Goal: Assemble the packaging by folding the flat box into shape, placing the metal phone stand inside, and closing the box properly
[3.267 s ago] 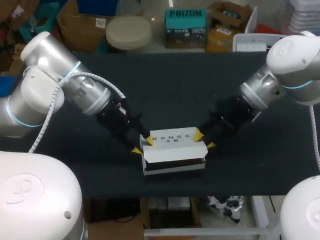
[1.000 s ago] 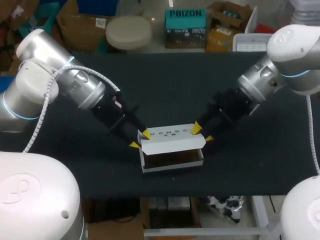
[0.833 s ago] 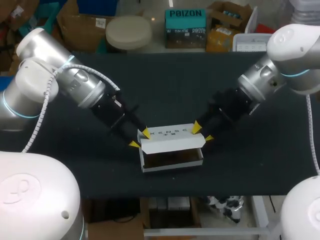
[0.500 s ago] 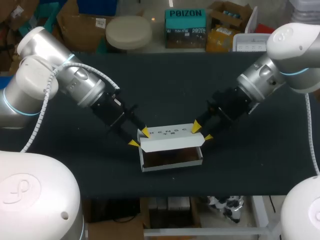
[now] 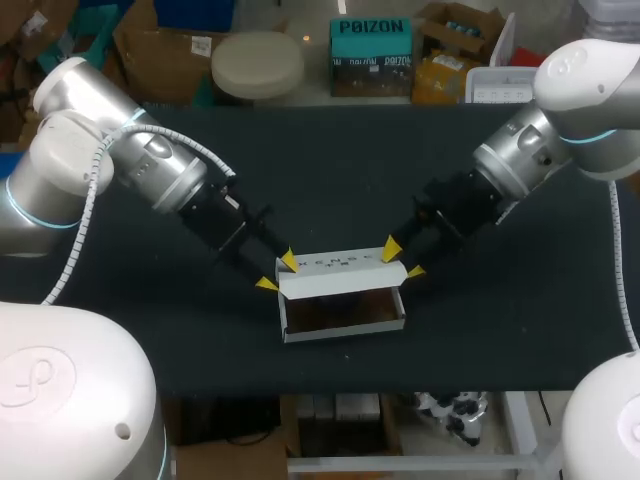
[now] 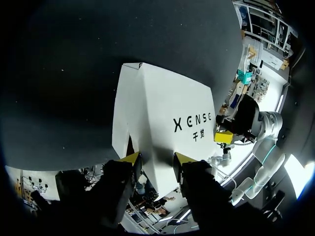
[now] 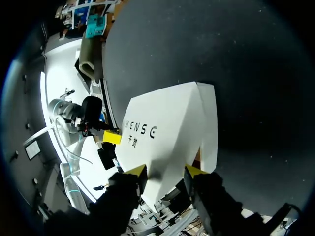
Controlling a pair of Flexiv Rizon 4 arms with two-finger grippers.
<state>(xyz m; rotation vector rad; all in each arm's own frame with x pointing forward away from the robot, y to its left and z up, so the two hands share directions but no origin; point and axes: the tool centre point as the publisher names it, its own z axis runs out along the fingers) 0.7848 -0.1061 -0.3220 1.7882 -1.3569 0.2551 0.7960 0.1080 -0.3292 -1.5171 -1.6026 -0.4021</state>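
The box (image 5: 345, 331) sits on the black table (image 5: 320, 170), in the lower middle of the head view, just below centre. It is white, folded into shape and open. Its lid (image 5: 340, 268) stands tilted up along the far side, printed face showing. The inside is dark brown, and what lies in there cannot be made out.

The left arm comes in from the upper left of the frame and slants down toward the middle. The left gripper (image 5: 278, 273) is at the lid's left end, straddling that upper left corner of the box. The right arm comes in from the upper right in the same way. The right gripper (image 5: 402, 262) straddles the lid's right end. The two grippers face each other across the lid, at about the same height in the frame.

In the left wrist view the lid (image 6: 167, 113) runs off to the right from the gripper's mouth, with a fold line along it, and the other gripper shows at its far end. The right wrist view gives the same layout from the other end. Neither view shows whether the gripper is clamped on the card or only set around it: cannot tell for either.
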